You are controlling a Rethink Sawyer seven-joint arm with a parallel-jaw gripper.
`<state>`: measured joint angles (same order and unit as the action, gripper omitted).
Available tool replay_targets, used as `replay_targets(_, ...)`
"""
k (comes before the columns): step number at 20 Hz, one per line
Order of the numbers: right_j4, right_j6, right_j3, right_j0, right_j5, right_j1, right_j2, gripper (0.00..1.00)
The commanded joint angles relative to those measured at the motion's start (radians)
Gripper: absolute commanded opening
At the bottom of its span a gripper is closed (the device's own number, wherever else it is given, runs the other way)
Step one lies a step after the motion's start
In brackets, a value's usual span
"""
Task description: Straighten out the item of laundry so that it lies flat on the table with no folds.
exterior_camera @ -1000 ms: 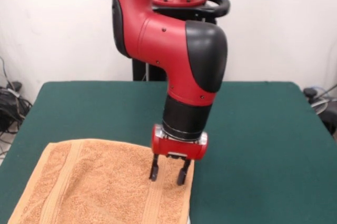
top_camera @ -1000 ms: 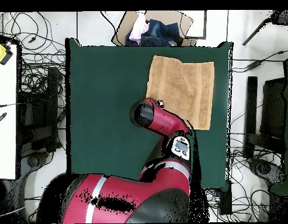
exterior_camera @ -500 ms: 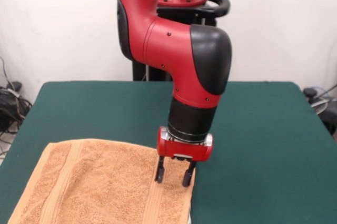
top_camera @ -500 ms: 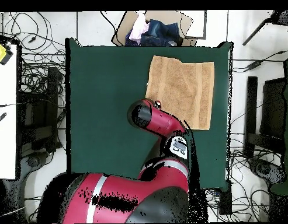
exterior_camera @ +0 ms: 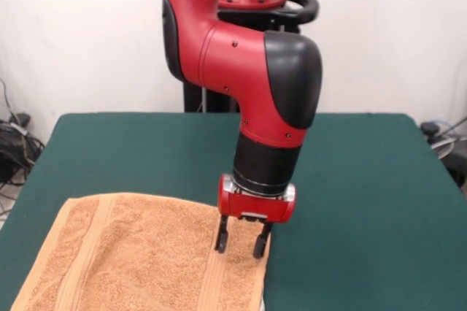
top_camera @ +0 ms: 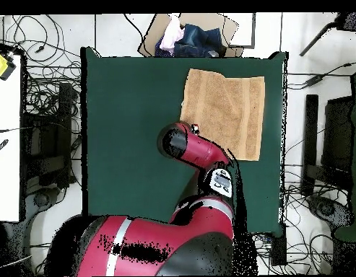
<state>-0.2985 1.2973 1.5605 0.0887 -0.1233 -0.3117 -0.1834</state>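
Note:
The item of laundry (exterior_camera: 139,256), an orange-tan terry towel, lies spread on the green table (exterior_camera: 365,179) at the near left, with woven bands running along its left and right sides. From above, the towel (top_camera: 224,112) looks like a flat rectangle near one long edge of the table (top_camera: 130,122). My gripper (exterior_camera: 240,247) points straight down over the towel's right edge, close to its far right corner. It is open, with nothing between its fingers. Whether the tips touch the cloth I cannot tell. In the overhead view the arm hides the gripper.
A cardboard box (top_camera: 188,36) holding clothes sits just beyond the table edge nearest the towel. Cables (top_camera: 47,108) lie on the floor around the table. A white surface (top_camera: 6,144) with a yellow object (top_camera: 0,65) stands to one side.
The gripper has shifted a little to the right along the towel's far right corner over the last second. The towel has not moved.

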Motion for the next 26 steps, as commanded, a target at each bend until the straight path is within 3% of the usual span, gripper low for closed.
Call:
replay_targets(1, -0.005, 0.245, 0.087, 0.002, 0.001, -0.021, 0.098, 1.0)
replay_targets(9, 0.046, 0.215, 0.054, 0.091, 0.116, 0.079, 0.182, 1.0)
replay_targets(26, 0.031, 0.242, 0.041, 0.063, 0.127, 0.095, 0.163, 1.0)
